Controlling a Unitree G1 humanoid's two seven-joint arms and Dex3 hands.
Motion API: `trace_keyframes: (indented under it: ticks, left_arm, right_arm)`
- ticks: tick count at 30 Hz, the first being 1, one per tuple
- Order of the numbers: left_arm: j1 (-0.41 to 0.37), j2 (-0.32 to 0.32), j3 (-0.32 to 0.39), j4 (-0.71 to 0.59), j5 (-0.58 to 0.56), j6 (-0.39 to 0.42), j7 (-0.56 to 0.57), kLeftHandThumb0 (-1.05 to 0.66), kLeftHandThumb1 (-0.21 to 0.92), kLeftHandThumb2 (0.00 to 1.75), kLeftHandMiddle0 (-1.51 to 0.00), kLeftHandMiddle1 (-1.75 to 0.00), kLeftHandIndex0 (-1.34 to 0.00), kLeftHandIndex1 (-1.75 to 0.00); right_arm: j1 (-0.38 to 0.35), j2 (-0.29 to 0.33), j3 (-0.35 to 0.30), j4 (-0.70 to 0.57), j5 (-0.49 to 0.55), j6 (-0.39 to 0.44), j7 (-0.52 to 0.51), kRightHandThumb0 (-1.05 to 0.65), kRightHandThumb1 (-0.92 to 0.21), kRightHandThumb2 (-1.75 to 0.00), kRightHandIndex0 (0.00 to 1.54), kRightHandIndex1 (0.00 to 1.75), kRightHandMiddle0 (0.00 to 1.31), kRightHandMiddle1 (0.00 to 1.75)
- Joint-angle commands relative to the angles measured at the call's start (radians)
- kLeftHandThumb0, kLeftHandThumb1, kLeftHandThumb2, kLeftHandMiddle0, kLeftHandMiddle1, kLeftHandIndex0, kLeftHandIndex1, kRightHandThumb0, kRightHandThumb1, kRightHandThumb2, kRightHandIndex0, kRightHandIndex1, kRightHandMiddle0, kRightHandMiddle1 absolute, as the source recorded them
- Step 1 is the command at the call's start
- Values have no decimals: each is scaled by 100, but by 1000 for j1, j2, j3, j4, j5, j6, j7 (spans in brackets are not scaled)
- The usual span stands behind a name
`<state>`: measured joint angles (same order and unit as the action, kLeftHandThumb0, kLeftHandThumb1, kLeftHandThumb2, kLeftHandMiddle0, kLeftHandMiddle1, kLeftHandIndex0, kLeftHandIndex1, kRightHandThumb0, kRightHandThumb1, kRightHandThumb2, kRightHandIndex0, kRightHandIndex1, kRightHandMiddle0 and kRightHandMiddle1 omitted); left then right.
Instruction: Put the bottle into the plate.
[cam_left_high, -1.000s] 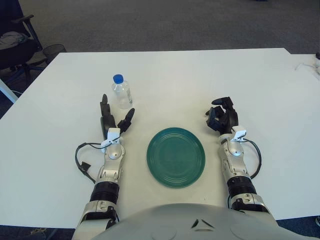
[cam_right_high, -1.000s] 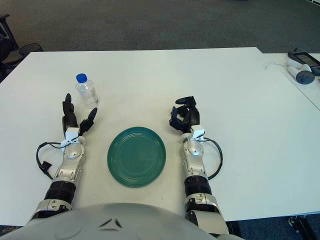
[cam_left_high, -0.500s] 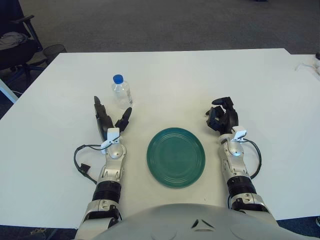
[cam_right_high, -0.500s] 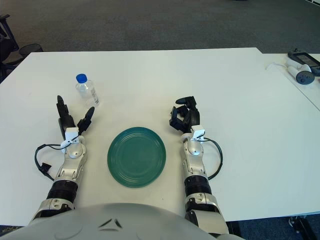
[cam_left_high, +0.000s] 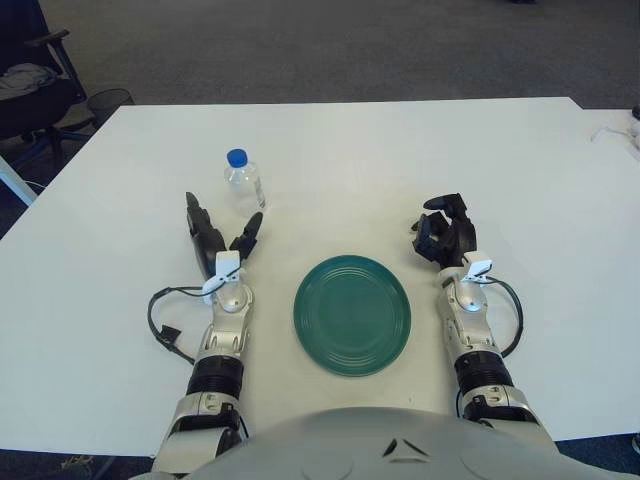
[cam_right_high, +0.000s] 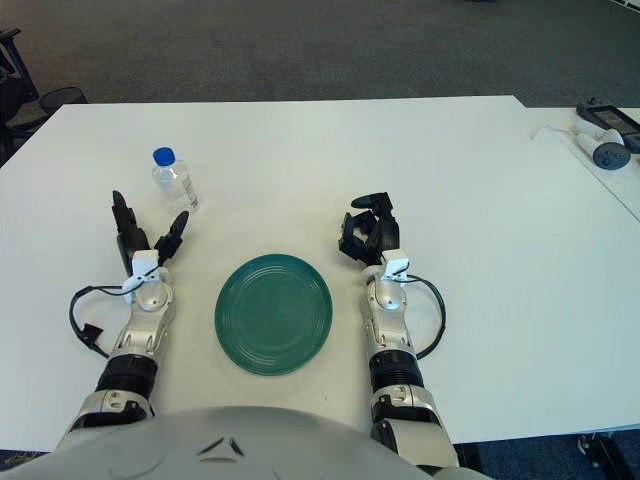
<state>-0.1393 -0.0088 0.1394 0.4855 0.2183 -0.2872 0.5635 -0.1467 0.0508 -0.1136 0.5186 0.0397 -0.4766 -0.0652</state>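
A small clear bottle (cam_left_high: 244, 182) with a blue cap stands upright on the white table (cam_left_high: 340, 150), back left of the round green plate (cam_left_high: 352, 313). My left hand (cam_left_high: 218, 238) is just in front of the bottle, a little apart from it, fingers spread open and holding nothing. The bottle's lower part shows between its thumb and fingers. My right hand (cam_left_high: 444, 232) shows to the right of the plate with fingers curled and nothing in them.
An office chair (cam_left_high: 30, 90) and a black basket (cam_left_high: 108, 100) stand off the table's far left corner. A white device with a cable (cam_right_high: 603, 150) lies on a second table at the far right.
My left hand has swung slightly left, fingers spreading wider. The bottle, plate and right hand have stayed put.
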Motion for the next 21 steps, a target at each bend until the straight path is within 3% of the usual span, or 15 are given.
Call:
trace_keyframes:
  ticks: [1, 21]
  left_arm:
    - [-55, 33, 25, 106, -42, 44, -43, -105, 89, 10, 0, 0, 0, 0]
    - [-169, 106, 40, 251, -98, -14, -139, -105, 90, 10, -1, 0, -3, -2]
  right_arm:
    - [24, -5, 2, 42, -9, 36, -5, 0, -48, -112, 52, 169, 26, 175]
    - [29, -8, 0, 42, 0, 35, 12, 0, -48, -113, 52, 169, 26, 175]
